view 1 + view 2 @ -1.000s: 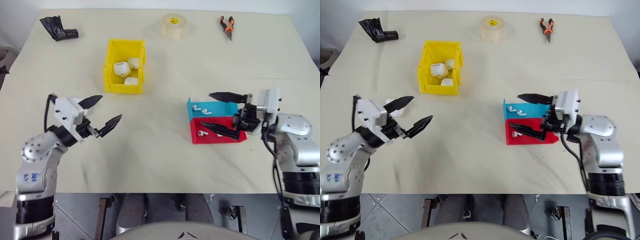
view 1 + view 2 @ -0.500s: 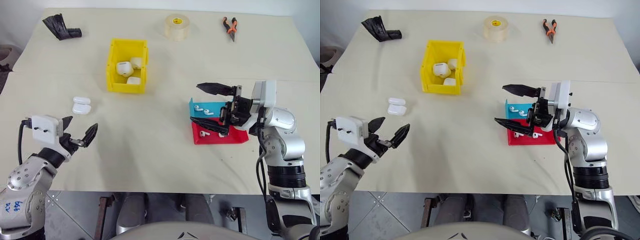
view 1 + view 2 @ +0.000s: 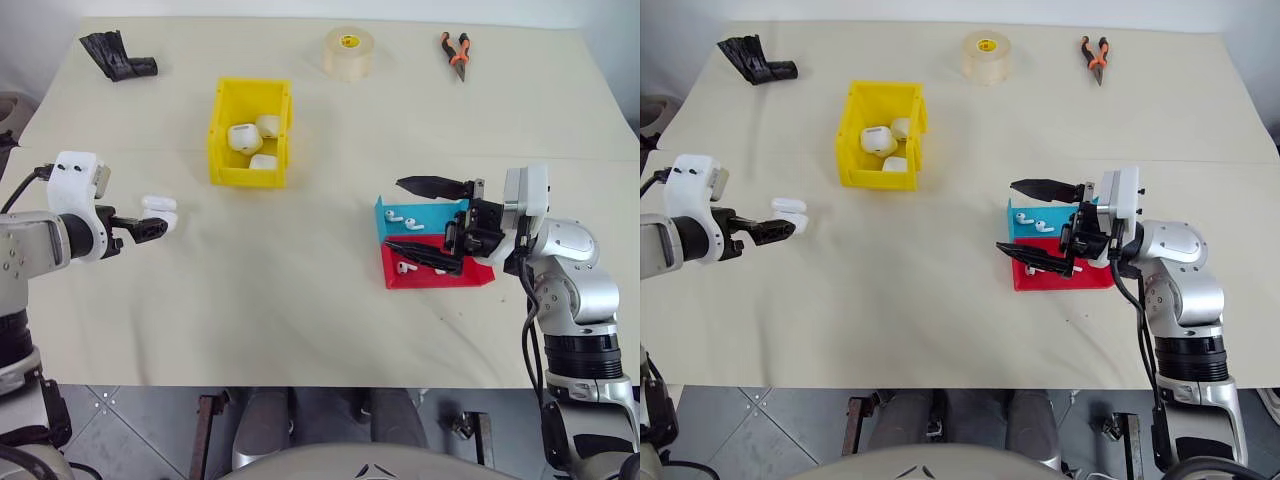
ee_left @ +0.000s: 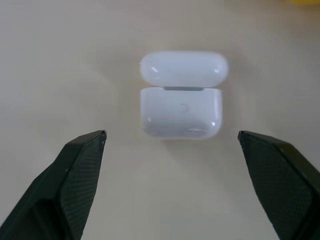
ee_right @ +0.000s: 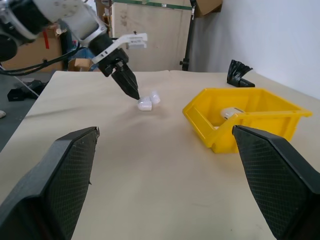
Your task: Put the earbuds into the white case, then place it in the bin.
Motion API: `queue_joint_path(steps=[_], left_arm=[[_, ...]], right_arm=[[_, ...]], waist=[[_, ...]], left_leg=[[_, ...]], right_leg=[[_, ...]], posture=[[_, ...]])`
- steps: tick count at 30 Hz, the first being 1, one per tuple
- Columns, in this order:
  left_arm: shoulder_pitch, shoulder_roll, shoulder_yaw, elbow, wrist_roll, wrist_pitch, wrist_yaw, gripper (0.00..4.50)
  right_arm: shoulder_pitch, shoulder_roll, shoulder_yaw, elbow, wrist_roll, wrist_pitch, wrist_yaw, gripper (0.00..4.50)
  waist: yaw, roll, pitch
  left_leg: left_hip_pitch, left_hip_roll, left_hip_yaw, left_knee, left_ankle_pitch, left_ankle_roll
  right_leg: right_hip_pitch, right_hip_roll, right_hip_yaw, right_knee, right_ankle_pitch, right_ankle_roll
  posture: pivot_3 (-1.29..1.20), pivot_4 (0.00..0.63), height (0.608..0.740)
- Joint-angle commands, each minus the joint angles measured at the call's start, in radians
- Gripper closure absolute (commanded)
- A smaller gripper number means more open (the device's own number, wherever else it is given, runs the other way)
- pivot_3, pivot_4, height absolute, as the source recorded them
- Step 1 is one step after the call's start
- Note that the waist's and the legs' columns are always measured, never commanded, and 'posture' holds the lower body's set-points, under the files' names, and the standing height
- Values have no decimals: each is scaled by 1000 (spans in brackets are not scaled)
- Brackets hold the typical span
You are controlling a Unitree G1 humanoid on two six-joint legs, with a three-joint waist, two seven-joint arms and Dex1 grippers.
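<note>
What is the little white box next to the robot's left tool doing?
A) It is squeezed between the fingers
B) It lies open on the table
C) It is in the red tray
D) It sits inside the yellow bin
B: the white case lies on the bare table with its lid flipped back, just ahead of the open left tool, whose fingers do not touch it.

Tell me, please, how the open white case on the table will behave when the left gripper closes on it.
The white case looks glossy with rounded corners, so it may slip between the fingers of the open left gripper. It looks small, so probably light and easy to push aside. Its lid stands open, so a squeeze or nudge could snap it shut.
</note>
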Motion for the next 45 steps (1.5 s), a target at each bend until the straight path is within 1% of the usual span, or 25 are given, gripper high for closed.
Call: queue_joint_path(steps=[1, 5, 9, 15, 20, 23, 26, 27, 29, 32, 34, 36, 38, 40, 42, 43, 45], left_arm=[[-64, 15, -83, 82, 39, -33, -43, 15], [-112, 3, -154, 134, 64, -29, -67, 15], [-130, 7, -201, 165, 92, -26, -81, 15], [-141, -27, -189, 213, 127, -72, -78, 15], [-135, -42, -193, 214, 149, -71, -75, 15], [-127, -51, -179, 206, 160, -65, -70, 605], [-111, -59, -159, 183, 157, -35, -70, 1572], [-102, -61, -151, 171, 156, -24, -69, 1722], [-75, -72, -110, 139, 152, -21, -64, 1722], [-28, -124, 2, 68, 117, -74, -79, 1722], [26, -175, 85, -13, 66, -145, -122, 1722], [120, -235, 157, -127, -3, -323, -225, 1722], [257, -326, 206, -246, -36, -637, -379, 1722], [366, -400, 201, -309, -45, -845, -480, 1722], [416, -495, 167, -317, -53, -1018, -540, 1722], [427, -525, 152, -315, -52, -1082, -560, 1722], [432, -580, 54, -290, -16, -1201, -620, 1722]], right_arm=[[14, -6, -12, -63, 14, -4, -9, 0], [34, 0, -10, -91, 19, 1, -27, 0], [49, 5, -9, -110, 22, 3, -43, 0], [66, 9, -8, -127, 25, 2, -60, 0], [71, 15, -4, -134, 25, 2, -67, 0], [76, 16, -4, -137, 27, 5, -68, 0], [80, 16, -4, -138, 29, 6, -72, 0], [81, 15, -5, -139, 30, 7, -73, 0], [79, 14, -6, -135, 29, 7, -74, 0], [80, 8, -12, -132, 28, 8, -74, 0], [83, 4, -17, -132, 26, 10, -77, 0], [88, -4, -26, -131, 23, 13, -79, 0], [96, -21, -41, -135, 24, 20, -81, 0], [106, -40, -58, -142, 26, 27, -88, 0], [119, -68, -76, -149, 26, 33, -89, 0], [123, -79, -83, -152, 27, 35, -87, 0], [148, -118, -120, -163, 28, 44, -92, 0]], waist=[[-4, 0, 0], [-7, 0, 0], [-6, 0, 0], [-3, 0, 0], [-2, 0, 0], [-2, 0, 0], [-3, 0, 0], [-3, 0, 0], [-4, 0, 0], [-3, 0, 0], [0, 0, 0], [-1, 0, 0], [-3, -1, 1], [-4, -1, 1], [-3, -1, 1], [0, -1, 1], [8, -1, 1]], left_leg=[[0, 0, 0, 0, 0, 0], [1, 0, 1, -1, 0, -1], [1, 0, 1, 0, 0, -1], [3, 0, 4, 0, 0, -1], [4, 0, 5, 0, 0, -1], [5, 0, 5, 0, 0, -1], [5, 0, 6, 0, 0, 0], [5, 0, 6, 0, 0, 0], [5, 0, 6, -1, 0, 0], [6, 0, 7, -1, 0, 0], [6, 1, 6, 0, 0, -1], [5, 0, 6, 0, 0, 0], [5, 1, 6, 0, 0, -1], [4, 1, 7, 0, -1, -1], [4, 1, 7, 0, -1, -1], [4, 1, 7, 0, -1, -1], [5, 1, 7, 2, -1, -1]], right_leg=[[0, 0, 0, 0, 0, 0], [-1, 0, 1, 0, 0, 0], [-1, 0, 1, 1, 0, 0], [0, 0, 4, 2, 0, 0], [0, 0, 5, 3, 0, 0], [0, 0, 6, 3, 0, 0], [0, 0, 6, 3, 0, 0], [0, 0, 6, 3, 0, 0], [0, 0, 6, 3, 0, 0], [0, 0, 7, 4, 0, 0], [0, 0, 7, 4, 0, 0], [0, 0, 7, 3, 0, 0], [0, 0, 7, 3, 0, 0], [-1, 0, 7, 2, 0, 0], [-1, 0, 6, 1, 0, 0], [-1, 0, 7, 2, 0, 0], [0, 0, 7, 3, 0, 0]], posture=[[0, 150, 740], [0, 150, 740], [0, 150, 740], [0, 150, 740], [0, 150, 740], [0, 150, 740], [0, 150, 740], [0, 150, 740], [0, 150, 740], [0, 150, 740], [0, 150, 740], [0, 150, 740], [0, 150, 740], [0, 150, 740], [0, 150, 740], [0, 150, 740], [0, 150, 740]])
